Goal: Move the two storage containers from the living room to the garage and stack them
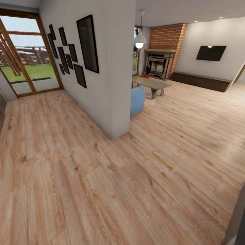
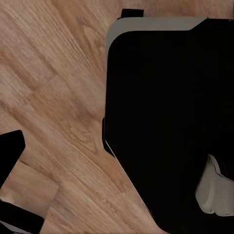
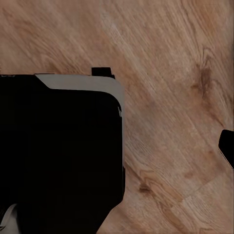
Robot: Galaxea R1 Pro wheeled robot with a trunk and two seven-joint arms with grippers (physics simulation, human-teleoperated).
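The robot's base [image 2: 165, 122] is a large matte black block with a pale grey rim along one edge and rounded corners; a light grey rounded part [image 2: 214, 190] sits on it. Black finger tips [image 2: 10, 151] are plain, unmarked

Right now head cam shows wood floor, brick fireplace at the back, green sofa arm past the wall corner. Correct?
Not quite: the sofa arm is blue, not green, as the head view shows. The wood floor and the brick fireplace at the back are right.
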